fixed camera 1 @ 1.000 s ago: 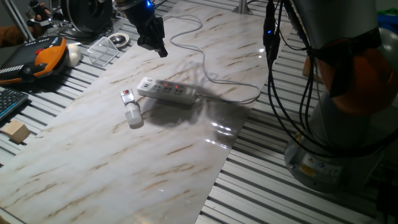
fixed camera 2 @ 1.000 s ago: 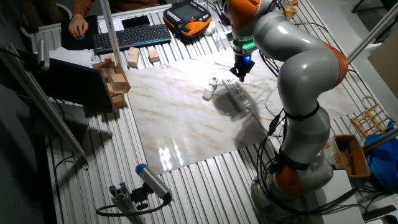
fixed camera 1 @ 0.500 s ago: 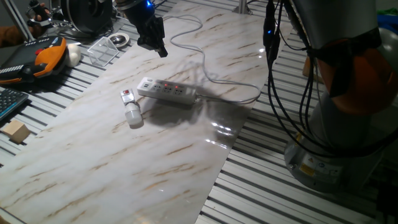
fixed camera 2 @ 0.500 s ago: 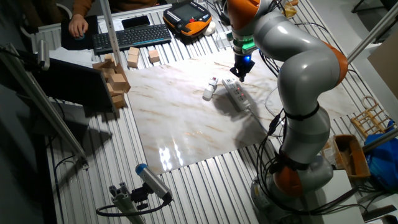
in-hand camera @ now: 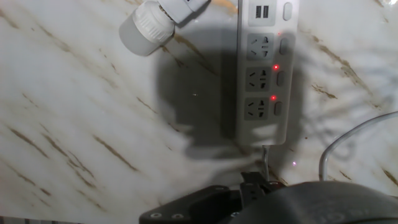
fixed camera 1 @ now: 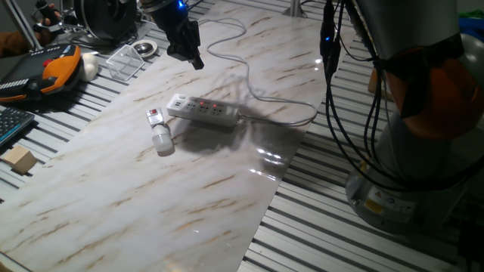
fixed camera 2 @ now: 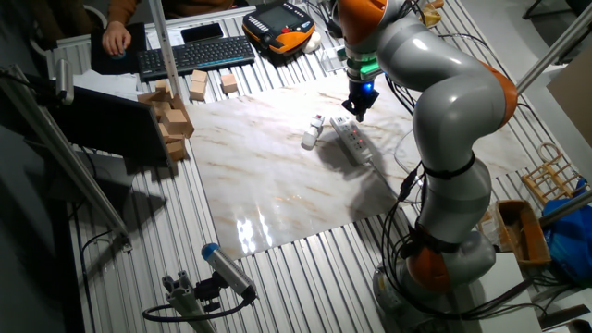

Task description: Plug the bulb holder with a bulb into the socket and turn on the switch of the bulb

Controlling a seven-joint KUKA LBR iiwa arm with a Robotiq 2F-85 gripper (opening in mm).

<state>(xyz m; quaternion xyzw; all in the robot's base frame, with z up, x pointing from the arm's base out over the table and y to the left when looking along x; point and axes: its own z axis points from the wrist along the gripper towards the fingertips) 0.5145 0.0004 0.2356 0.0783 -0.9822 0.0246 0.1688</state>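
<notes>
a marbled board (fixed camera 1: 189,189) lies on a slatted table, with bare room toward its near edge. the socket (fixed camera 1: 203,109) lies near the middle, the bulb holder (fixed camera 1: 156,118) and bulb (fixed camera 1: 162,141) just beside its end. the gripper (fixed camera 1: 189,54) hangs above, well apart; cannot tell its spread.

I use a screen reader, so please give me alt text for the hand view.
A white socket strip lies on marble table, three outlets and small red lights showing. The bulb lies beside it at top left, unplugged. The dark gripper fills the bottom edge at the centre and right.
</notes>
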